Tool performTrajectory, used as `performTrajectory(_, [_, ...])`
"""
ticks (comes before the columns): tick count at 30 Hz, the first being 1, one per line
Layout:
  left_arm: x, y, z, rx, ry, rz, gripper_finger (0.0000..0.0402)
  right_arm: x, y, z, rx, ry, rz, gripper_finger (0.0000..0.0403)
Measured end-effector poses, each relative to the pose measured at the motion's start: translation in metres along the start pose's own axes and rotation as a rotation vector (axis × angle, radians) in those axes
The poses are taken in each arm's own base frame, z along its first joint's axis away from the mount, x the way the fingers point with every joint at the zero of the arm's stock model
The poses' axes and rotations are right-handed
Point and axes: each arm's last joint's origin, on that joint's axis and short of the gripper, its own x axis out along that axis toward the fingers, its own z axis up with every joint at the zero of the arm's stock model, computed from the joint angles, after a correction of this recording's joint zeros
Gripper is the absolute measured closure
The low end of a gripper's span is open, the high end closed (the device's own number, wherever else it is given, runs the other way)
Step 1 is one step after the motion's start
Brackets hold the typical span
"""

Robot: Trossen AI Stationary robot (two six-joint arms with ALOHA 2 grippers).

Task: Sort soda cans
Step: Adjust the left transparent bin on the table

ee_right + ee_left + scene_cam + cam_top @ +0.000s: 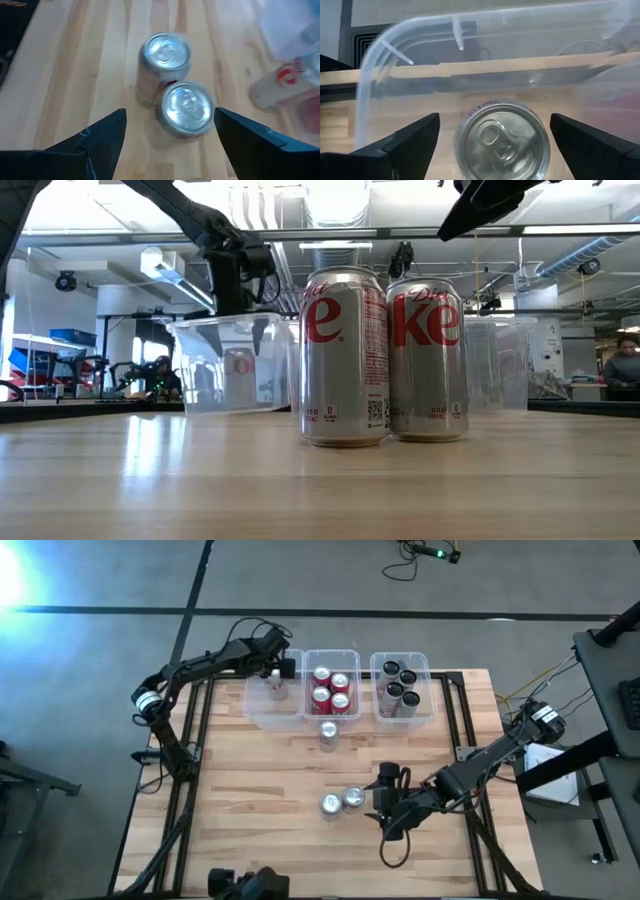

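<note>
Two silver soda cans (330, 803) (353, 797) stand upright side by side on the table's near middle, and the low view shows them close up (345, 358) (427, 360). My right gripper (170, 112) hovers open just to their right (379, 796), touching neither. A third silver can (328, 733) stands in front of the middle bin. My left gripper (277, 668) hangs open over the left clear bin (258, 710). Its fingers stand on either side of a silver can (502, 142) that rests upright on the bin's floor, apart from it.
The middle bin (352, 718) holds several red cans (330, 690). The right bin (428, 690) holds several black cans (400, 688). All three bins stand in a row along the table's far edge. Bare wood lies at the near left (250, 810).
</note>
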Motion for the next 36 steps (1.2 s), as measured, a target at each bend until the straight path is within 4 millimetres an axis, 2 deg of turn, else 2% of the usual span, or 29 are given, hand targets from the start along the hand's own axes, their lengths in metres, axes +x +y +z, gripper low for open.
performTrajectory(11, [-0.036,-0.001,0.019,0.084,0.018,0.020,0.0040,-0.013,-0.005,0.010,-0.018,-0.057,-0.048,0.0114])
performTrajectory(17, [-0.051,0.005,0.012,0.164,0.149,0.034,0.0040,-0.014,-0.006,0.010,-0.013,-0.057,-0.048,0.0110])
performTrajectory(27, [-0.056,-0.010,-0.005,0.237,0.221,-0.053,0.0040,-0.014,-0.006,0.010,-0.002,-0.058,-0.046,0.0099])
performTrajectory(36, [-0.036,-0.003,-0.023,0.232,0.289,0.005,0.0040,-0.015,-0.005,0.007,0.034,-0.037,-0.046,0.0114])
